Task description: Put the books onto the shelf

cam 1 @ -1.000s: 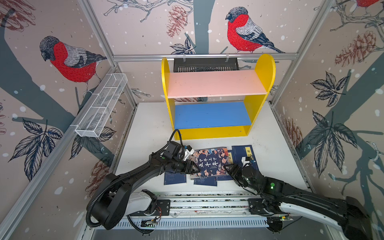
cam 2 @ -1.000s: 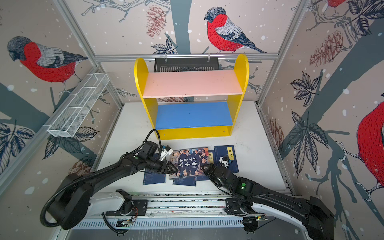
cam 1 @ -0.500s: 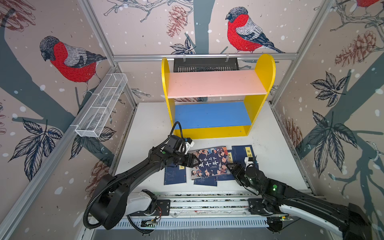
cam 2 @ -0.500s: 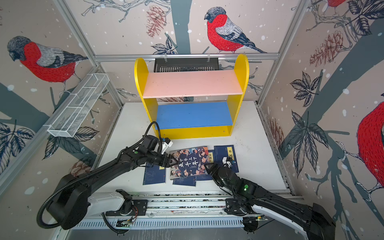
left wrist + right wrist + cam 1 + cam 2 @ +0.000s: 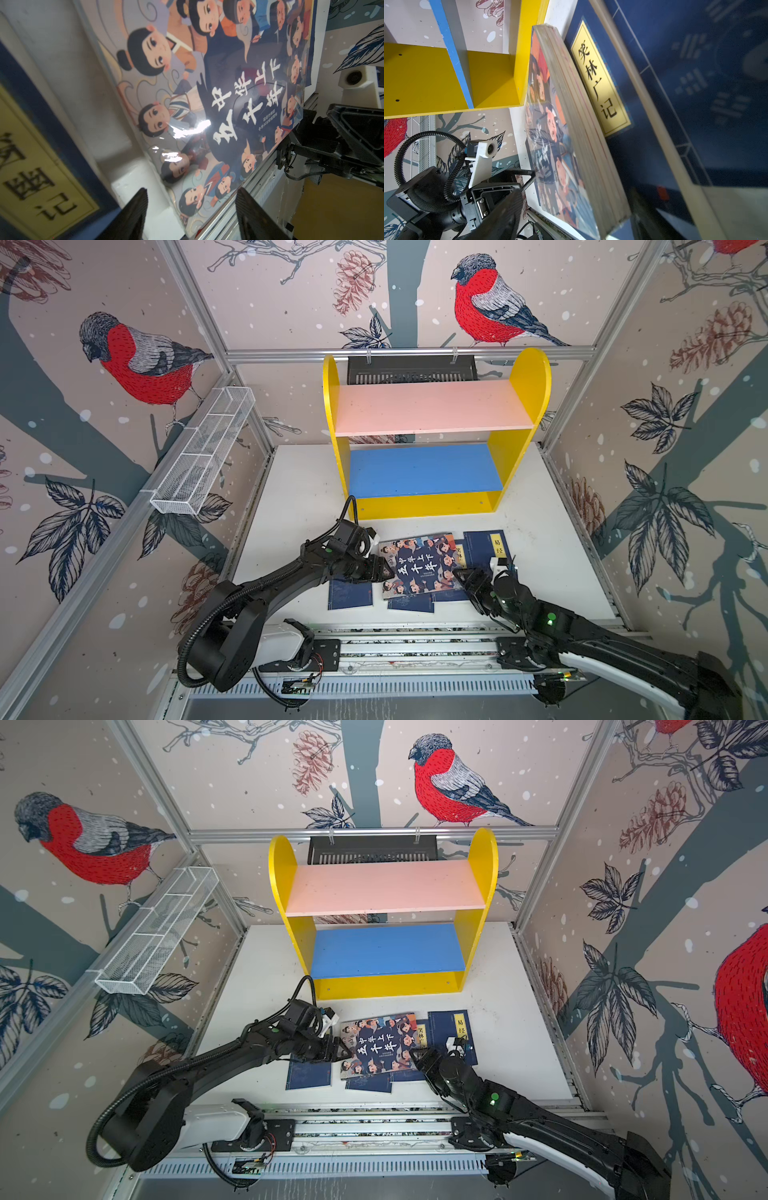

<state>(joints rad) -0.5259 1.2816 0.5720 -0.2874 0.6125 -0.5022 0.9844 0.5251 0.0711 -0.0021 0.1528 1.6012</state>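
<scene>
A thick cartoon-cover book (image 5: pixel 419 566) (image 5: pixel 380 1044) lies flat on top of thin navy books (image 5: pixel 349 593) (image 5: pixel 307 1075) in front of the yellow shelf (image 5: pixel 432 506) (image 5: pixel 386 986). Both shelf boards are bare. My left gripper (image 5: pixel 384 570) (image 5: pixel 191 192) is open at the cartoon book's (image 5: pixel 228 93) left edge, which lies between its fingers. My right gripper (image 5: pixel 461 574) (image 5: pixel 577 195) is open at the book's near right corner (image 5: pixel 571 135), with one finger on each side of its page edge. Navy books with yellow labels (image 5: pixel 486 547) (image 5: pixel 602 83) lie beside and under it.
A white wire basket (image 5: pixel 203 456) hangs on the left wall. A black slotted tray (image 5: pixel 411 369) hangs behind the shelf. The table's front rail (image 5: pixel 415 643) runs just below the books. The two grippers face each other across the book.
Both grippers' jaws have opened wider. The arms and the books have barely shifted.
</scene>
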